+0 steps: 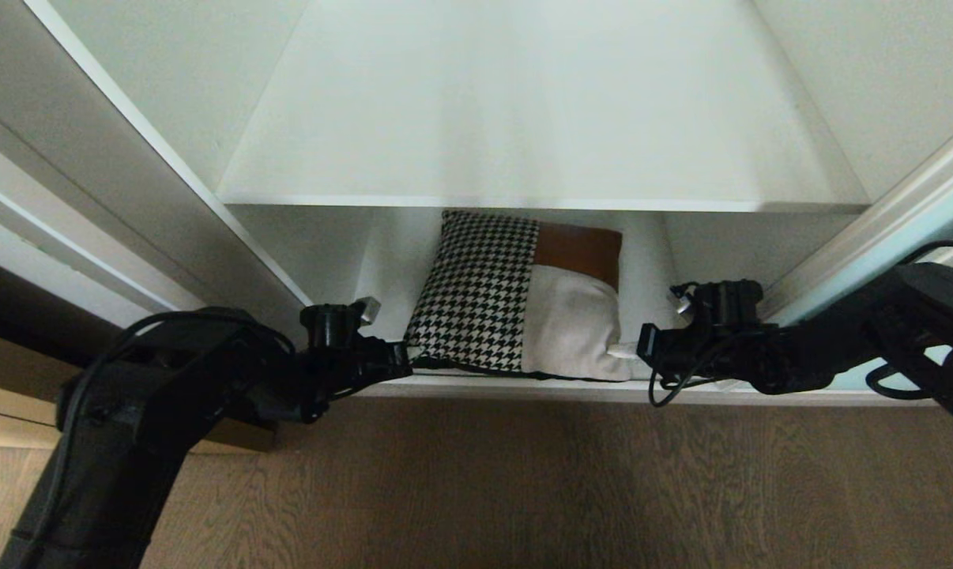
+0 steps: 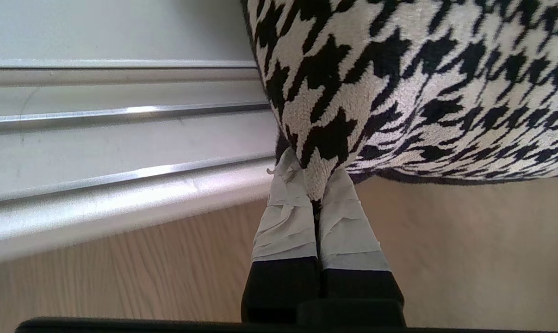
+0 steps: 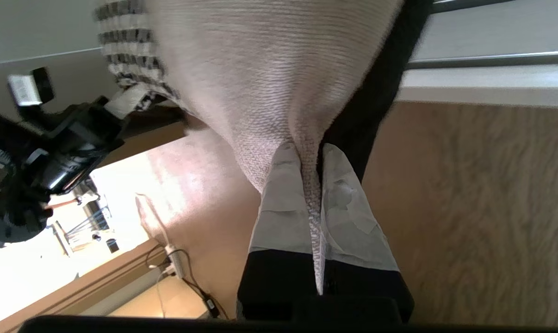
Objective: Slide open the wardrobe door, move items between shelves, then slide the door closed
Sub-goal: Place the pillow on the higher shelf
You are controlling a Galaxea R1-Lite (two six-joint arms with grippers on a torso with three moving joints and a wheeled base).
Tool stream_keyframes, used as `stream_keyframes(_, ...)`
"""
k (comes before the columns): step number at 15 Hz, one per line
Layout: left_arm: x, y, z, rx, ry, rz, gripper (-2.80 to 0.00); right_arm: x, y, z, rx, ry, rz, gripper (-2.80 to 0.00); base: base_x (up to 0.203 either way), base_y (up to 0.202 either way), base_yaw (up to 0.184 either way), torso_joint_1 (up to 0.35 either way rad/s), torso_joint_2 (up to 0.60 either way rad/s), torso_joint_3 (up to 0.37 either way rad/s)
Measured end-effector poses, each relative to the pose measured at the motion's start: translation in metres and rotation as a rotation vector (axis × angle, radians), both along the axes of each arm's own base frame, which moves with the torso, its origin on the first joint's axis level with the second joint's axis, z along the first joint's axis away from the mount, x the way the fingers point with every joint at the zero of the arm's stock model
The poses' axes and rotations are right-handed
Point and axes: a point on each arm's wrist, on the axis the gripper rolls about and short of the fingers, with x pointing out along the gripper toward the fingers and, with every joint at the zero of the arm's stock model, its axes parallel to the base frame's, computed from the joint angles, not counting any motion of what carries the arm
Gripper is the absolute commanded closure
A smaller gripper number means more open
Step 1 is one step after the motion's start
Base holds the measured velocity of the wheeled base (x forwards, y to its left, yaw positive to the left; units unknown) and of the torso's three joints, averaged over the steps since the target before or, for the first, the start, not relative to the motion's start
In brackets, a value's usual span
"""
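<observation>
We see the pillow [image 1: 516, 296] at the front of the lower shelf [image 1: 516, 389] of the wardrobe, and it leans back under the upper shelf [image 1: 524, 118]. It has a houndstooth part on the robot's left, a beige part on the right and a brown patch at the top right. Its front edge hangs a little over the shelf's silver edge.

Both grippers hold it at the two front corners. The left gripper [image 1: 401, 359] is at the left front corner. In the left wrist view its taped fingers [image 2: 286, 212] are pressed together on the houndstooth corner, and the cloth is pinched between the tips. Below the fingers we see the wood floor [image 2: 121, 277] and beside them the metal rails [image 2: 121, 138] of the door track.

The right gripper [image 1: 630, 352] is at the right front corner. In the right wrist view its fingers [image 3: 283, 203] are clamped on a fold of the beige cloth, which runs down between them. A dark back layer of the pillow shows just beside the beige one.

The door [image 1: 864, 269] stands at the right edge, just behind the right arm.
</observation>
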Motion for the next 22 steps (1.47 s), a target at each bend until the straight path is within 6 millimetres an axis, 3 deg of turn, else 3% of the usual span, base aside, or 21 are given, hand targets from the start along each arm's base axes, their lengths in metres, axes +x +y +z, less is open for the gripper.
stream_keyframes(7, -0.069, -0.005, 0.082, -0.091, -0.088, -0.019, 0.0, -0.074, 0.029, 0.069, 0.03, -0.051, 0.084, 0.0, 0.0, 0.0, 0.0, 0.0, 0.0, 0.0)
stream_keyframes(12, -0.115, -0.013, 0.133, -0.111, -0.164, -0.06, 0.0, -0.127, 0.032, 0.121, 0.069, -0.096, 0.089, 0.0, 0.0, 0.0, 0.0, 0.0, 0.0, 0.0)
stream_keyframes(22, -0.211, -0.009, 0.197, -0.176, -0.251, -0.12, 0.0, -0.225, 0.017, 0.182, 0.074, -0.122, 0.109, 0.0, 0.0, 0.0, 0.0, 0.0, 0.0, 0.0)
